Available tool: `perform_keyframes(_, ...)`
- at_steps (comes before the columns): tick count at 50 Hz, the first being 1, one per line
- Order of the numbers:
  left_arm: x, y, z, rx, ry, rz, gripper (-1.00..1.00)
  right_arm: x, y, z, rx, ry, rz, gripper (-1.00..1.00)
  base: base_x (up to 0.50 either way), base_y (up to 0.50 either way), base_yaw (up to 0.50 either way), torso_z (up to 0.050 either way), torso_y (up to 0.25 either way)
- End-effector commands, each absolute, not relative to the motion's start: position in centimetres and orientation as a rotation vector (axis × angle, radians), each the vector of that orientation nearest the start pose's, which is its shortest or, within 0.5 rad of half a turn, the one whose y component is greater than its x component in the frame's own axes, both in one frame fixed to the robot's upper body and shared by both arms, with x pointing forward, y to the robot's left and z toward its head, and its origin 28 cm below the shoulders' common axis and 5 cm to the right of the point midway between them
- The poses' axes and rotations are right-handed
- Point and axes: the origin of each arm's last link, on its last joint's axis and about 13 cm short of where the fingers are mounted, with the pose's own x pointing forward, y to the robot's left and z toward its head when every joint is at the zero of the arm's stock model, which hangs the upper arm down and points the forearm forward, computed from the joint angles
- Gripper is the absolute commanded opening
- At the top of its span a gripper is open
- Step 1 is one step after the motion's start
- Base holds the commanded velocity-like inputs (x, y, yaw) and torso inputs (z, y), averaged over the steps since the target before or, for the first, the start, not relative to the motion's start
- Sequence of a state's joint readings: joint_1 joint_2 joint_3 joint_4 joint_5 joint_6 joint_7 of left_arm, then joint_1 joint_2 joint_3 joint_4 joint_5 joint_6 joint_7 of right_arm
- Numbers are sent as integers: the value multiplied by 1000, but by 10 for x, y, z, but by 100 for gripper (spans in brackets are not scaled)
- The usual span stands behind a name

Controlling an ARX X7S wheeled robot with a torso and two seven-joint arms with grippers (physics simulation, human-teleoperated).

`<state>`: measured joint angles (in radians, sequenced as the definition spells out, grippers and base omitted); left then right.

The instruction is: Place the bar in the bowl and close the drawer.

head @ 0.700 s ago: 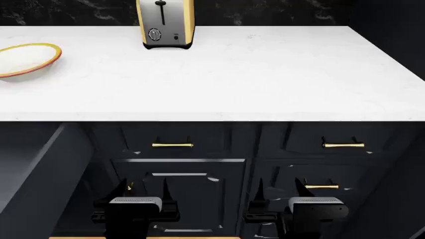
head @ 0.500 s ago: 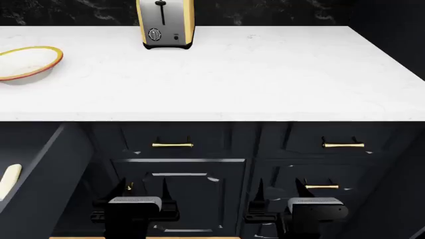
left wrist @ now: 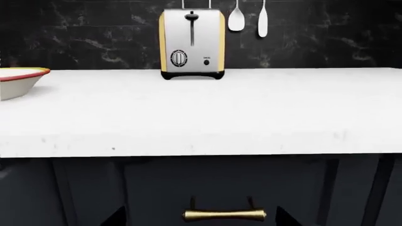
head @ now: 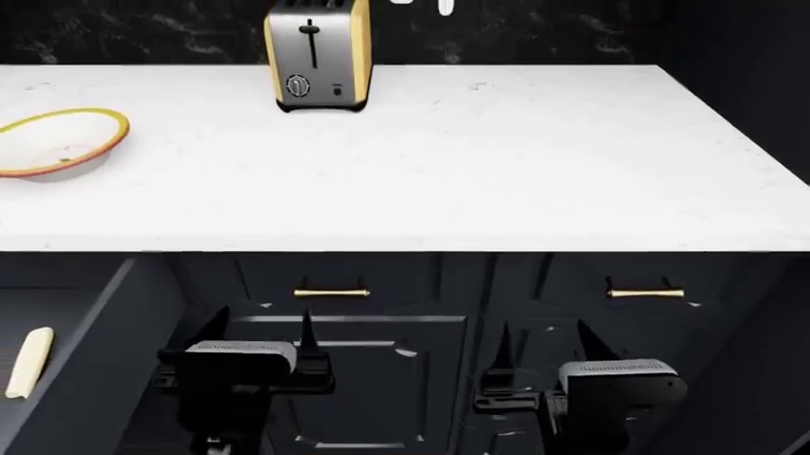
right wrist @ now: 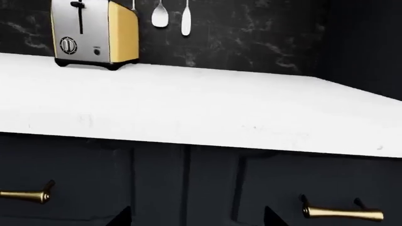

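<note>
The white bowl (head: 61, 142) with a yellow rim sits at the far left of the counter; its edge also shows in the left wrist view (left wrist: 19, 80). The dark drawer (head: 101, 332) stands pulled out at the lower left, below the counter. The bar is in the drawer. My left gripper (head: 261, 324) hangs open in front of the cabinet doors, right of the drawer's side wall. My right gripper (head: 544, 332) is open too, further right at the same height. In both wrist views only the dark fingertips (left wrist: 116, 219) (right wrist: 123, 217) show, wide apart, with nothing between them.
A pale cream stick (head: 28, 362) lies in the drawer. A silver and yellow toaster (head: 317, 55) stands at the back of the white counter (head: 506, 161). Gold handles (head: 332, 293) (head: 646, 293) sit on shut drawer fronts. Utensils (left wrist: 236, 19) hang on the black wall.
The head view has shifted, so the counter sits lower in frame and more of the open drawer and cream stick shows. Both grippers appear higher in the view, still open.
</note>
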<state>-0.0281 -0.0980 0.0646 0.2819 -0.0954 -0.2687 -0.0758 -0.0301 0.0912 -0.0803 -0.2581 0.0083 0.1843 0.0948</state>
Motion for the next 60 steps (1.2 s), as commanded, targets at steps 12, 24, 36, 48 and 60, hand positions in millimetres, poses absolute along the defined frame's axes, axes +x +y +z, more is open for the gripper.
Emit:
perform_keyframes(12, 219, 229, 218, 172, -121, -147, 100, 195, -126, 200, -241, -176, 20, 100, 0, 0, 0, 50, 37)
perform_keyframes(24, 225, 236, 260, 230, -119, -171, 100, 193, -135, 241, -272, -210, 3, 100, 0, 77, 0, 50, 37)
perform_keyframes(36, 226, 237, 260, 241, -120, -166, 100, 194, -135, 240, -279, -205, -7, 100, 0, 500, 0, 50, 37)
perform_keyframes(48, 226, 239, 261, 252, -128, -158, 100, 195, -135, 240, -283, -206, -17, 100, 0, 500, 0, 50, 37)
perform_keyframes(60, 226, 239, 261, 256, -129, -158, 100, 196, -136, 238, -287, -207, -25, 100, 0, 500, 0, 50, 37)
